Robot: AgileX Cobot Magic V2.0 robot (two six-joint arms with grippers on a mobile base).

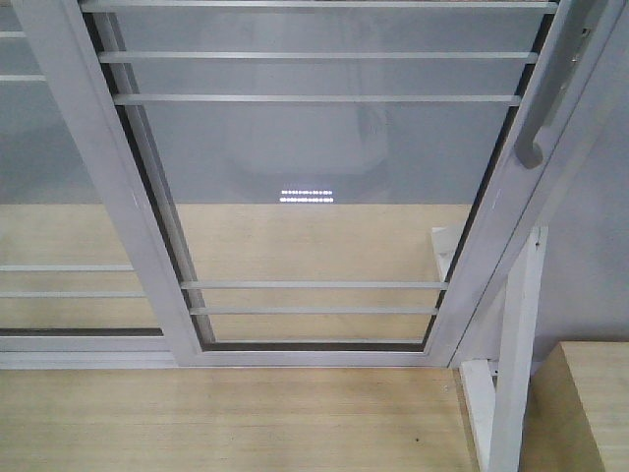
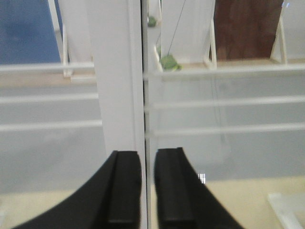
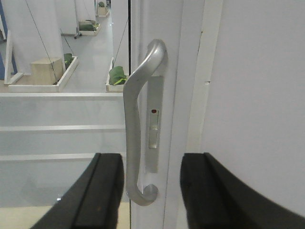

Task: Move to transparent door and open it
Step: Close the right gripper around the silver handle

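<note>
Closest to us are the two black fingers of the right gripper, spread wide and holding nothing. Between them in the right wrist view stands the curved silver-grey pull handle. It is fixed to the white metal upright of the transparent door, a tall clear glass panel crossed by thin white horizontal bars. We judge the drive up to the door as good as done and the step in hand to be the reach for the handle. The handle is centred in the gap, its lower hook level with the fingertips, but we cannot tell whether the fingers already flank it or stop just short. The next move calls for easing forward until the pads pass either side of the bar, then closing firmly on its straight middle part. After that comes a steady pull along the track, since the overlapping panels suggest a sliding door rather than a hinged one. The left gripper is all but closed, with only a thin slit between its fingers and nothing that we can see held. It points at the white upright on the door's far edge, well apart from the handle. From the front view the door fills the scene above the pale wooden floor, with the handle at its upper right.
</note>
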